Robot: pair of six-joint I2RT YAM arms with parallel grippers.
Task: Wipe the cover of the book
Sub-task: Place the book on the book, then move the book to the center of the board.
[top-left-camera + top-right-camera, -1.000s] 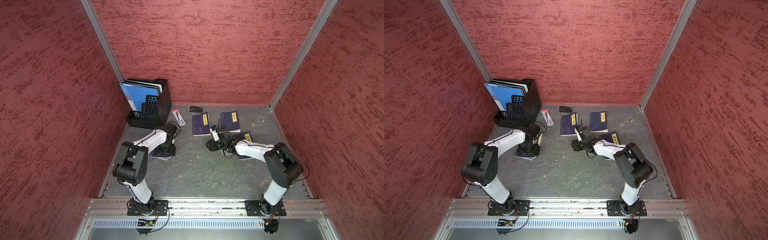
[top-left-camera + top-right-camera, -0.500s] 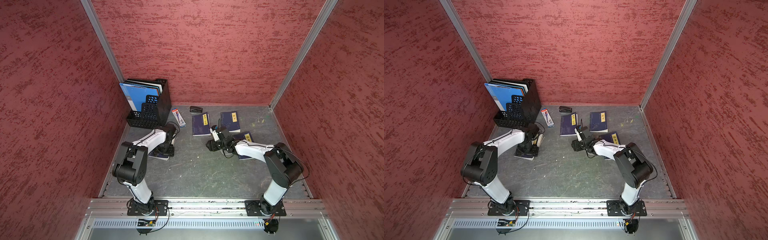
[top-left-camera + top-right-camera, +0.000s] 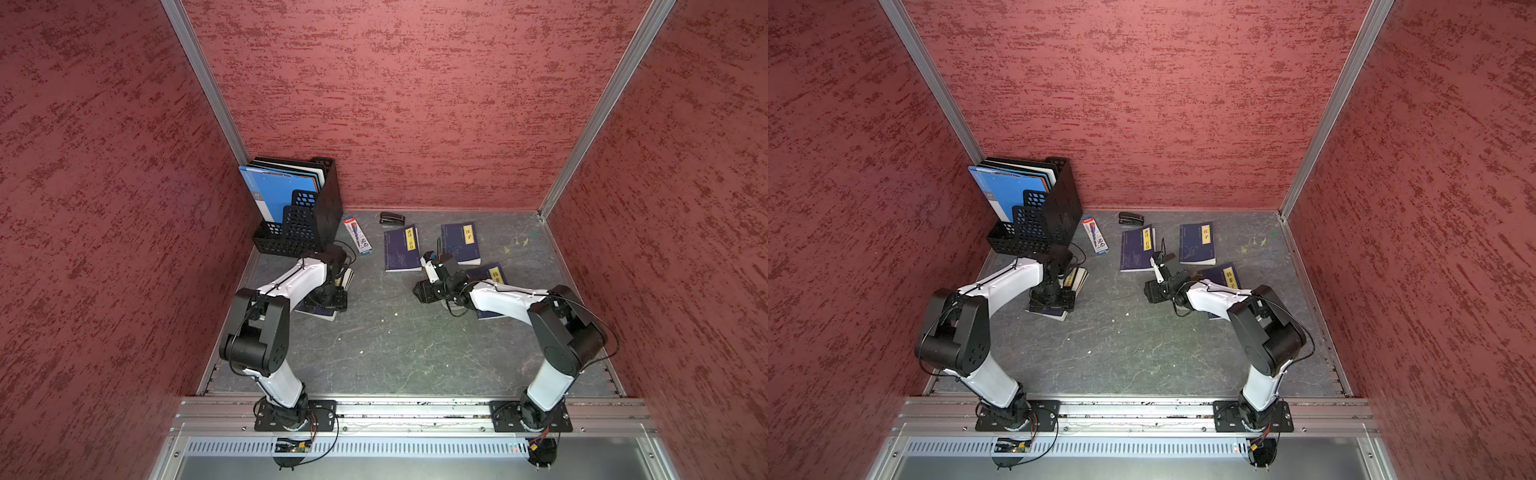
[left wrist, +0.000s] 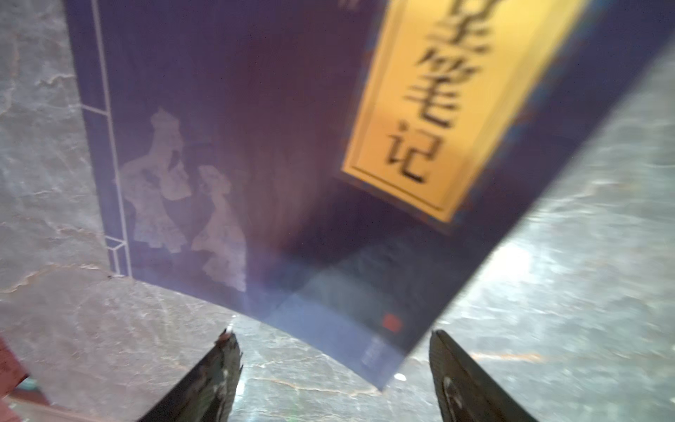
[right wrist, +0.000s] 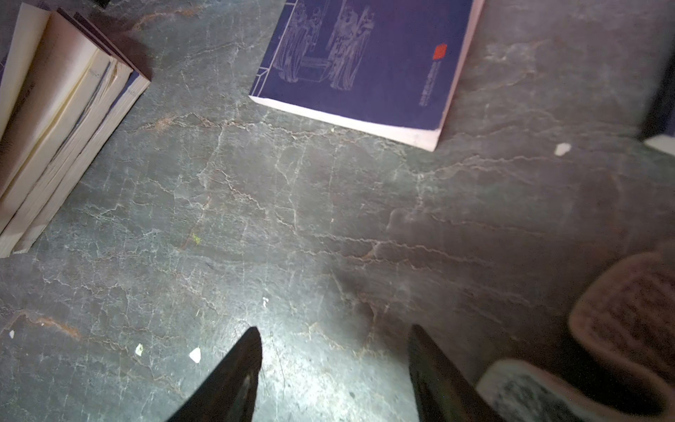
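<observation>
A dark blue book point(image 4: 255, 146) with a yellow title label point(image 4: 438, 109) lies on top of a small stack of books on the grey table, directly under my left gripper point(image 4: 333, 334). The gripper is open and empty, and the book's near corner sits between its fingertips. In both top views this gripper point(image 3: 332, 297) point(image 3: 1054, 297) points down over that book point(image 3: 320, 311). My right gripper point(image 5: 334, 329) point(image 3: 420, 289) is open and empty above bare table, with another blue book point(image 5: 365, 62) ahead of it. A blurred brownish rounded thing point(image 5: 628, 310) shows beside it; I cannot identify it.
Three more blue books lie at the back point(image 3: 401, 249) point(image 3: 461, 243), one point(image 3: 494, 274) partly under the right arm. A black file rack with blue folders point(image 3: 299, 208), a marker pack point(image 3: 357, 235) and a stapler point(image 3: 391, 218) stand at the back left. Red walls close three sides.
The left wrist has shifted very slightly over its book. The right arm has not moved, and both grippers stay as open as before.
</observation>
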